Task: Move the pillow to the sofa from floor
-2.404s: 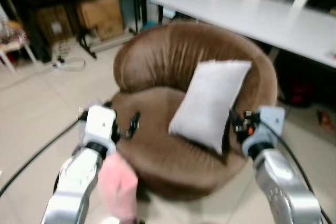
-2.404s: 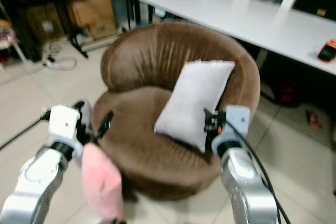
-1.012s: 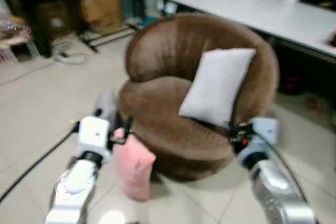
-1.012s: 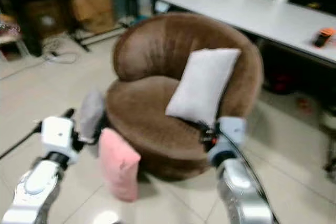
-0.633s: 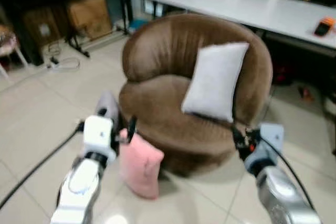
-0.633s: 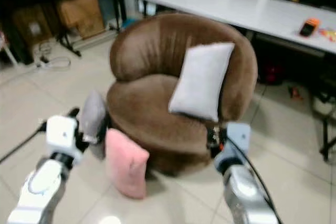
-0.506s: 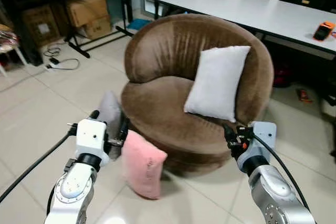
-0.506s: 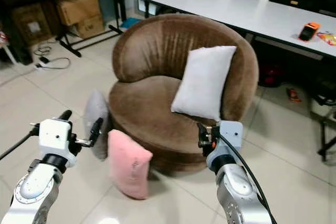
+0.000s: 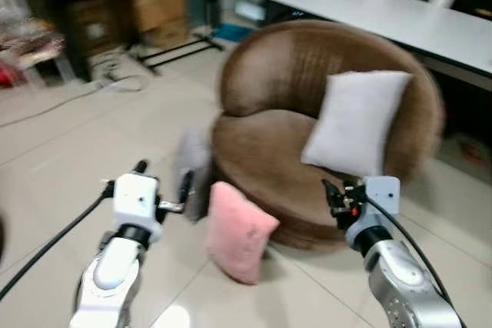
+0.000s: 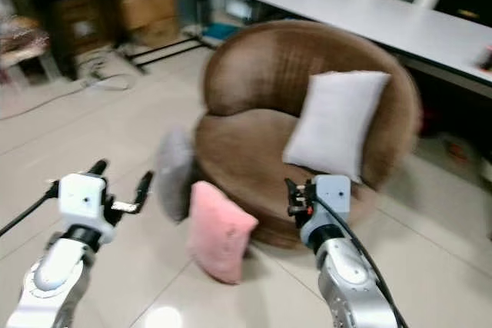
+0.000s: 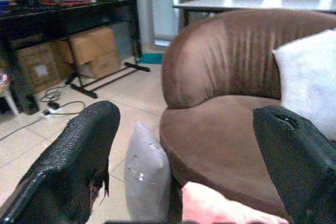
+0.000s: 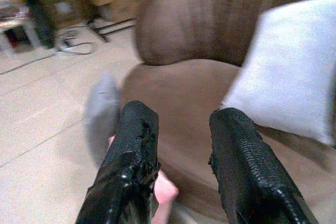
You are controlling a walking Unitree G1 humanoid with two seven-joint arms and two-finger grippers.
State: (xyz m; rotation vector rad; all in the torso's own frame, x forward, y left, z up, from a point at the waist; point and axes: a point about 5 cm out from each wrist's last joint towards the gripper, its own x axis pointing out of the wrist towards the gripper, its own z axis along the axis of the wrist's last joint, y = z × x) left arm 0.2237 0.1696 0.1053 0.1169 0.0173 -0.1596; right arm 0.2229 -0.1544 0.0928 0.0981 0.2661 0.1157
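A pink pillow (image 9: 237, 230) stands on the tiled floor against the front of the round brown sofa (image 9: 307, 74). A grey pillow (image 9: 192, 172) leans on the sofa's left side, also on the floor. On the seat, a white pillow (image 9: 355, 122) rests against the backrest. My left gripper (image 9: 163, 178) is open, held in the air just left of the grey pillow (image 11: 148, 171). My right gripper (image 9: 332, 193) is open and holds nothing, in front of the sofa's right front edge, with the pink pillow (image 12: 164, 190) off to its left.
A long white table (image 9: 384, 13) stands behind the sofa on the right. Cardboard boxes (image 9: 157, 5) sit under a dark shelf at the back left, with cables (image 9: 115, 82) on the floor nearby. Open tile floor (image 9: 61, 151) lies to the left.
The camera has backed away and swung left, so the sofa and pillows sit further right in the picture. Both grippers have moved with the camera and the pillows have not moved.
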